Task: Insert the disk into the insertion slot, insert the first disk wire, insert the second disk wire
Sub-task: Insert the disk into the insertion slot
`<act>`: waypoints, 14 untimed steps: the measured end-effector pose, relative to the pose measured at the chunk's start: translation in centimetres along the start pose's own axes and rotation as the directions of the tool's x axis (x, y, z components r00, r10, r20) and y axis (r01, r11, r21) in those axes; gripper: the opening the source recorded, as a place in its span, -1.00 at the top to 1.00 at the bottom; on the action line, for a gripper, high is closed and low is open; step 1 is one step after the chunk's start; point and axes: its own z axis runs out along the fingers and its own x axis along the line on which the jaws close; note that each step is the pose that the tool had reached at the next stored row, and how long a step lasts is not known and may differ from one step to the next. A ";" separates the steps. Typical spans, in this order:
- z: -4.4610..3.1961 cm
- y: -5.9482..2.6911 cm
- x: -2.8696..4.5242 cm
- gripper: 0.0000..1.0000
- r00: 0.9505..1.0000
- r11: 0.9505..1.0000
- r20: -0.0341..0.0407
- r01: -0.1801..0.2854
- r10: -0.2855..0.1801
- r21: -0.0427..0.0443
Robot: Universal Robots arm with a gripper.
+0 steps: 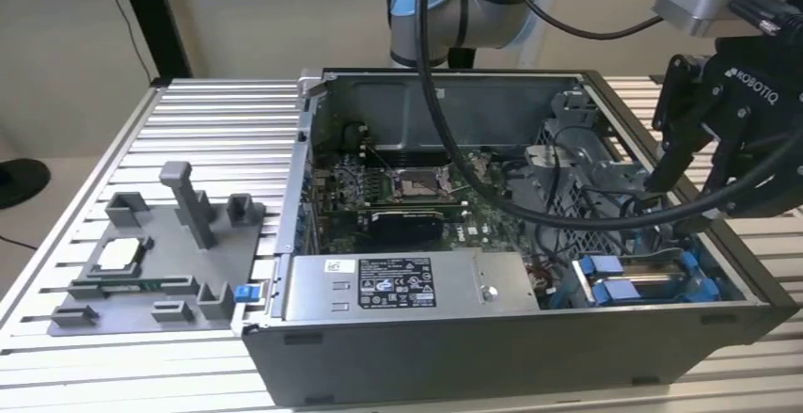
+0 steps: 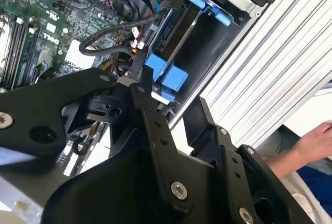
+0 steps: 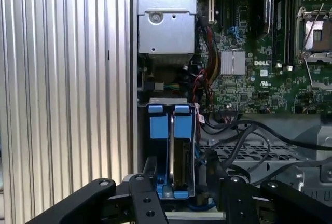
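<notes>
first wrist view puts the pincer nearest: its 2 black fingers are spread apart, released, gripping nothing. just below and between them the disk stands on edge in its blue carrier, seated in the insertion slot, with 2 blue tabs at 1 end. only the disk's thin silver edge shows; its flat faces are hidden. black cables loop past 1 finger, and whether any of them is plugged into the disk cannot be made out. beyond the pincer and the slot sits the grey power-supply box, and off to its side the green motherboard, dotted with white print. in the second wrist view the pincer hangs over the same blue tabs, and a person's hand shows past the case wall, cut off at the edge. in the exterior view the arm reaches over from behind the open computer case, wrist upright, pincer pointing down into the corner bay. away from the pincer, the power-supply box wears a white printed label.
</notes>
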 end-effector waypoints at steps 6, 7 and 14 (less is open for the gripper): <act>0.64 0.30 -1.17 -1.00 1.000 1.000 0.000 0.021 -0.021 0.018; 0.71 0.33 -1.39 -1.00 1.000 0.999 0.000 0.026 -0.026 0.020; 1.21 0.55 -2.43 -1.00 0.998 0.998 -0.001 0.056 -0.056 0.040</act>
